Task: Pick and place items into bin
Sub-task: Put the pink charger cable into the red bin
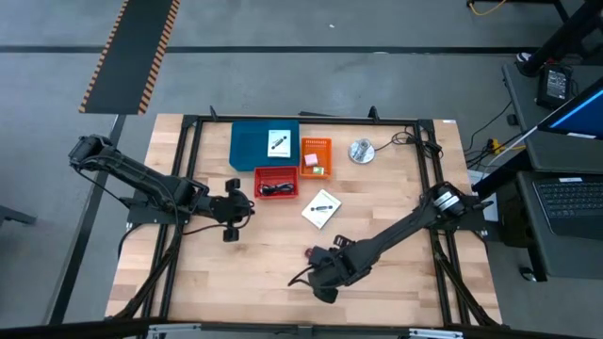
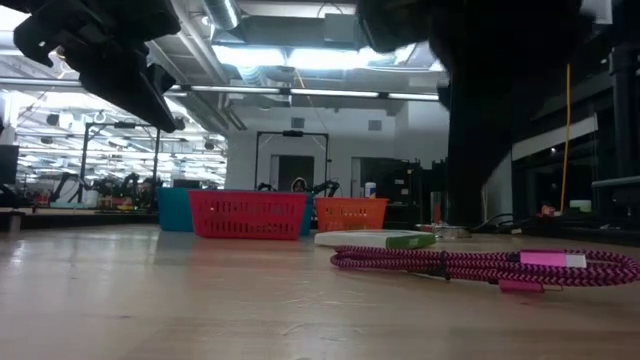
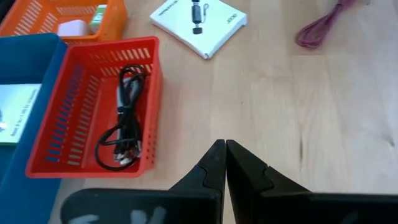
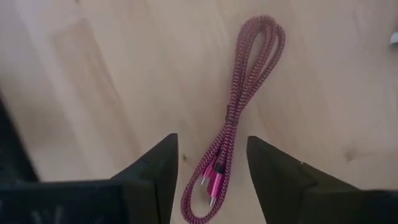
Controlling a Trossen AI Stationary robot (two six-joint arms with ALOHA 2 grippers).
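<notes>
A pink braided coiled cable (image 4: 239, 106) lies flat on the wooden table (image 1: 396, 282), also in the low view (image 2: 480, 265). My right gripper (image 4: 211, 146) hovers over it, open, one finger on either side of its plug end (image 4: 212, 177). My left gripper (image 3: 224, 155) is shut and holds nothing, above bare table near the red bin (image 3: 93, 106), where a black cable (image 3: 121, 124) lies. One white card (image 1: 322, 208) lies on the table; another (image 1: 278, 143) sits in the blue bin (image 1: 250, 146). The orange bin (image 1: 316, 155) holds a pink cube and a green piece.
A round metallic object (image 1: 361, 151) with a dark cord lies near the table's far right corner. The three bins stand close together at the far middle of the table. Bare wood spreads along the near edge, left and right of the cable (image 1: 309, 251).
</notes>
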